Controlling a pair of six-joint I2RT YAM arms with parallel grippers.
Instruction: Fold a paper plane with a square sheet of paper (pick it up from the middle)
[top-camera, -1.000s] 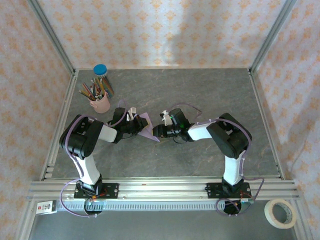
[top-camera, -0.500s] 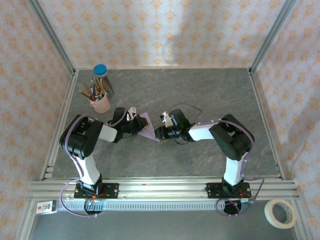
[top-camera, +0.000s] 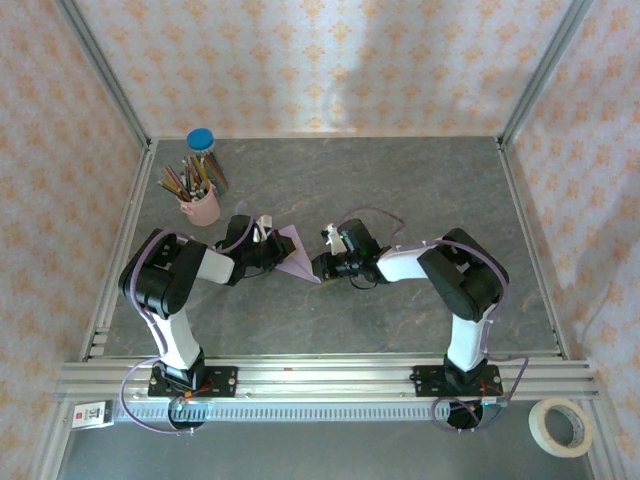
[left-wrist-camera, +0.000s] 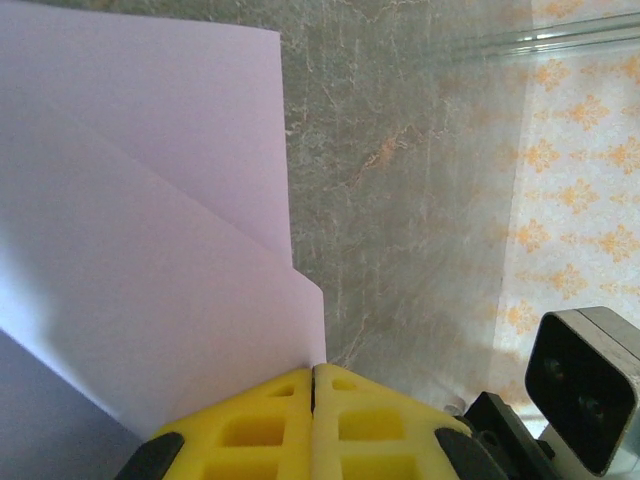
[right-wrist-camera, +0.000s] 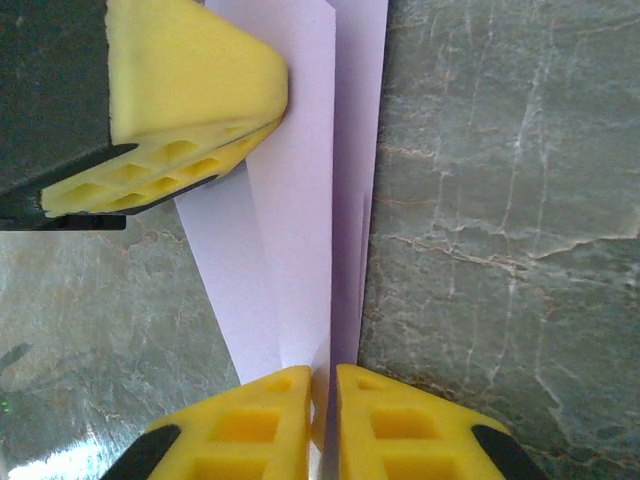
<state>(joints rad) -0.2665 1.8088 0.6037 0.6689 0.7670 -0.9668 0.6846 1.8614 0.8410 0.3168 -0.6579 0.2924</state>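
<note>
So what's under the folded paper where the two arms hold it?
Grey table beneath the paper. In the right wrist view, slab shows either side of the paper, nothing else lying there. Directly beneath the sheet is covered.

Both arms bend inward low, their wrists facing each other. The left hand has its yellow fingers pressed flat together, pinching the folded lilac paper. The right hand has its fingers nearly meeting, a thin slit between them holding the paper's edge
</note>
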